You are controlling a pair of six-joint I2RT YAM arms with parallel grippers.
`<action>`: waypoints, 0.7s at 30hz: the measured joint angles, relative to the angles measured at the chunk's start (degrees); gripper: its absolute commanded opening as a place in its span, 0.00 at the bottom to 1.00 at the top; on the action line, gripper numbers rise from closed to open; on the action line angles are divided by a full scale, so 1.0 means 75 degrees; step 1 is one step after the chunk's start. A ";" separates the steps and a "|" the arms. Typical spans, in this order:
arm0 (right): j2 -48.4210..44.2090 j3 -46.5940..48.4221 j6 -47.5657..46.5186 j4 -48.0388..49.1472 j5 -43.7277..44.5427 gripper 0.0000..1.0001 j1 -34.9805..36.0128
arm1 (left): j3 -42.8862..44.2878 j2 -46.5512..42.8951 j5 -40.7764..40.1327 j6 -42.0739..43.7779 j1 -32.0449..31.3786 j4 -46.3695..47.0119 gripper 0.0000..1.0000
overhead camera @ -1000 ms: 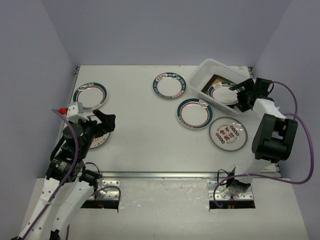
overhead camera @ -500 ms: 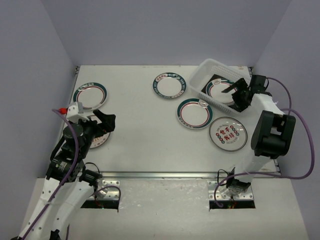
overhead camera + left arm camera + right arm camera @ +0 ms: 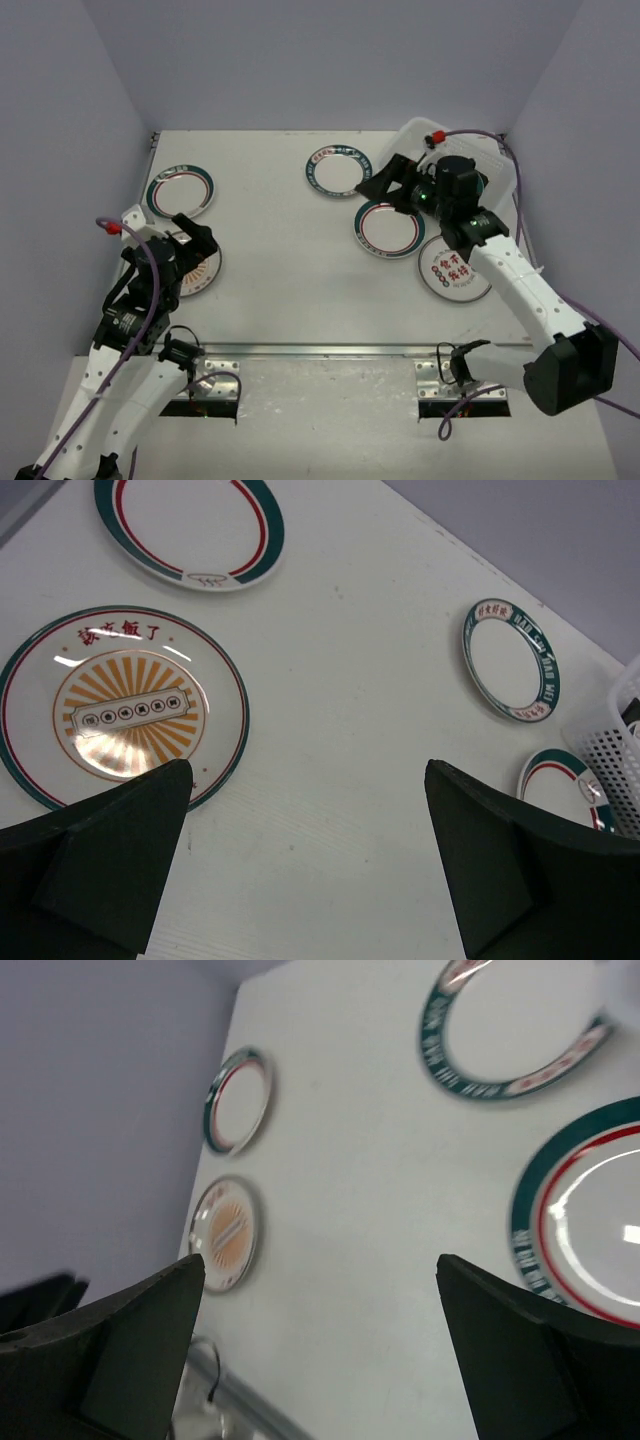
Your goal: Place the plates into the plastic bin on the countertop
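1. Off-white counter (image 3: 280, 290); pale violet walls on left, far and right sides; metal front edge along near side.
2. Plastic bin (image 3: 417, 130) in far right corner, mostly hidden under right arm in top view; contents not readable.
3. Five plates flat on counter: teal-ring plate (image 3: 180, 191) far left, sunburst plate (image 3: 203, 272) just near of it, lettered-ring plate (image 3: 335, 171) far middle, teal-and-red plate (image 3: 388, 227) just beside bin, red-character plate (image 3: 455, 268) near right.
4. Left claw (image 3: 305, 775) spread wide, empty, over right rim of sunburst plate. Right claw (image 3: 320, 1260) also apart, empty, above far edge of teal-and-red plate.
5. Risks, as judged: thin flat rims give little purchase, so a finger may push a plate along the counter instead of lifting it; right arm close over bin may nudge it.
6. Room: broad bare strip down middle of counter; bin corner tight against walls.
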 measured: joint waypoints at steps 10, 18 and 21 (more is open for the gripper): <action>0.2985 -0.1213 0.0963 0.2848 -0.0216 0.91 0.4629 | 0.0528 -0.0514 -0.1406 -0.0176 0.0000 -0.0447 1.00; 0.7132 0.1850 0.2667 0.3751 -0.0095 0.88 0.5978 | 0.0391 -0.1158 -0.1832 -0.0241 -0.0002 -0.0521 1.00; 0.7877 0.2750 0.3315 0.3858 0.0192 0.86 0.6020 | 0.0280 -0.1655 -0.1742 -0.0139 -0.0003 -0.0341 1.00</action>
